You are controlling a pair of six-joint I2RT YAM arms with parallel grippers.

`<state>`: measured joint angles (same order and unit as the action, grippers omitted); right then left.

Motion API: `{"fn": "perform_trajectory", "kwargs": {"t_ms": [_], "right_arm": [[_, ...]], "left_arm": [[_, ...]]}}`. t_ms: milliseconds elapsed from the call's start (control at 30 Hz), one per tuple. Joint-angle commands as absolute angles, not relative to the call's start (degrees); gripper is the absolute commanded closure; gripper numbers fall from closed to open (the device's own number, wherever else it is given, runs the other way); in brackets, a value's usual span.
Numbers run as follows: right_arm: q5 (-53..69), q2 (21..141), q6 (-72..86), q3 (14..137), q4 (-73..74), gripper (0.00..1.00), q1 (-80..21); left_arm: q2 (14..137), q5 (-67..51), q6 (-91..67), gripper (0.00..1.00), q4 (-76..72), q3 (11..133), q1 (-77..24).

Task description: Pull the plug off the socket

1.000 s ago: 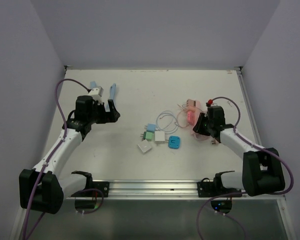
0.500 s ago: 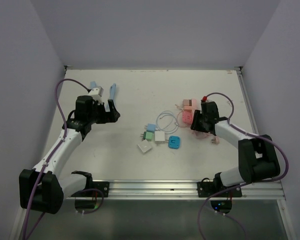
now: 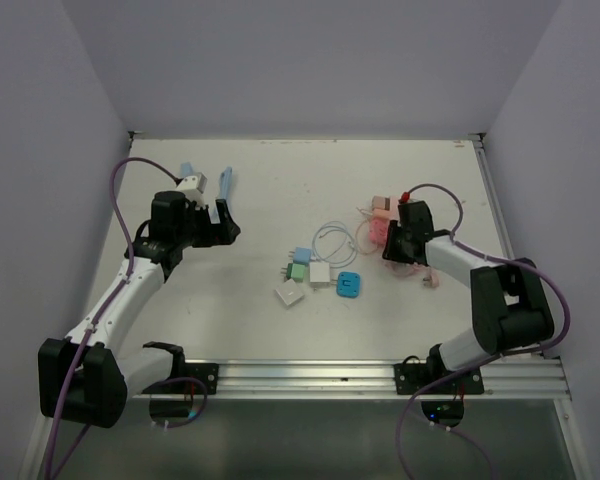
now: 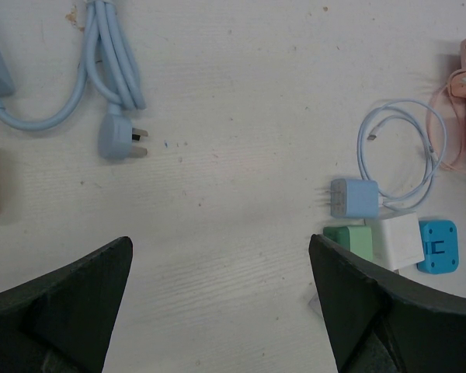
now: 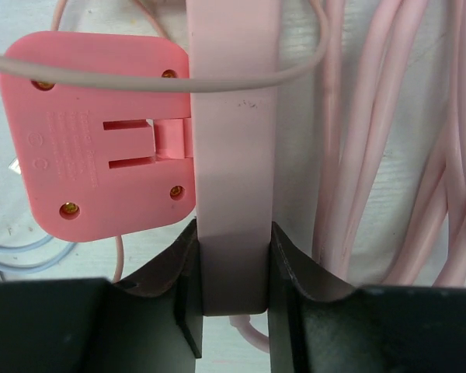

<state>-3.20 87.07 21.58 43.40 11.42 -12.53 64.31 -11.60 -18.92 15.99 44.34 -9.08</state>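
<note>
Top view, left arm: at the left of the worktop (image 3: 260, 180), left fingers (image 3: 225, 222) spread and holding nothing, well apart from the pink things.
Top view, right arm: reaching right of centre, right fingers (image 3: 392, 250) down on the pink socket (image 3: 378, 230); too small here to tell the grip or pick out the plug.
Top view, middle: cluster of small chargers (image 3: 318, 274) and a looped white cable (image 3: 330, 238), between the two arms.
Left wrist view: fingers wide apart over bare worktop; blue lead (image 4: 116, 141) lying loose at upper left; chargers at the right; edge of the socket just showing at far right.
Right wrist view, grip: fingers clenched on the socket's long pink bar, one on each side, bar running straight away from the camera.
Right wrist view, plug: square pink plug (image 5: 93, 155) touching the bar's left side, back face with four screws showing; by the look of it seated in the socket.
Right wrist view, cables: pink cable (image 5: 388, 155) coiled just beside the bar on the right; thin cord (image 5: 85, 80) crossing over plug and bar.
Done so far: socket held fast, judged the first half of the job.
Left to do: plug apparently not yet out; likely a grip on it and a pull away from the bar.
</note>
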Motion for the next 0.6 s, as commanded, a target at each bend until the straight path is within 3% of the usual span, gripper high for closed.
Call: {"fn": "perform_trajectory", "kwargs": {"t_ms": [0,100,333,567], "right_arm": [[-8.0,85.3,21.0,45.6,12.9,0.87,-12.3],[-11.4,80.6,21.0,46.7,15.1,1.00,-12.4],[-17.0,70.8,21.1,48.1,17.5,1.00,-12.3],[-5.0,63.6,20.4,45.9,12.1,1.00,-12.3]], "left_arm": [[63.2,-12.7,-18.5,0.00,14.0,44.1,-9.3],[63.3,-13.9,-18.6,0.00,13.4,44.4,-9.3],[63.1,-15.5,-19.7,0.00,14.2,46.3,-10.0],[61.8,-19.0,-23.4,0.00,15.4,49.0,-12.6]]}}
